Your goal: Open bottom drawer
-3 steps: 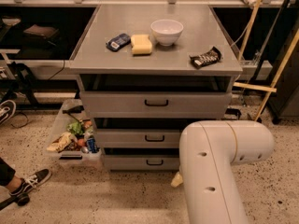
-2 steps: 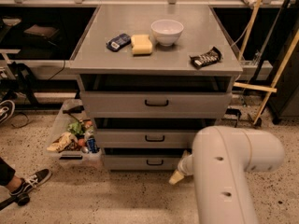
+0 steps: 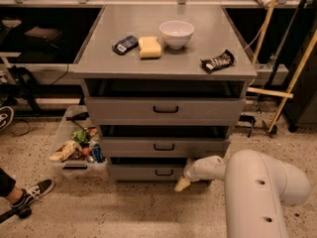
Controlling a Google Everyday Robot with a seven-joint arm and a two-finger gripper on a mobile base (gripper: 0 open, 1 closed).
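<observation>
The bottom drawer [image 3: 143,172] is the lowest and shortest grey front of the cabinet, with a small black bar handle [image 3: 164,172]. It looks closed, its front about level with the middle drawer [image 3: 163,147] above it. My gripper [image 3: 183,182] is low at the right part of the bottom drawer front, to the right of and slightly below the handle, at the end of my white arm [image 3: 257,192]. One pale fingertip [image 3: 181,184] points down toward the floor.
The top drawer [image 3: 166,110] is the tallest front. On the cabinet top [image 3: 198,38] are a white bowl [image 3: 176,33], a yellow sponge [image 3: 149,47], a blue packet [image 3: 125,44] and a dark snack bar [image 3: 217,61]. A clear bin of items [image 3: 77,145] stands left; a shoe [image 3: 29,192] is on the floor.
My arm has swung to the right and the gripper has moved in toward the bottom drawer front. The drawers have not moved.
</observation>
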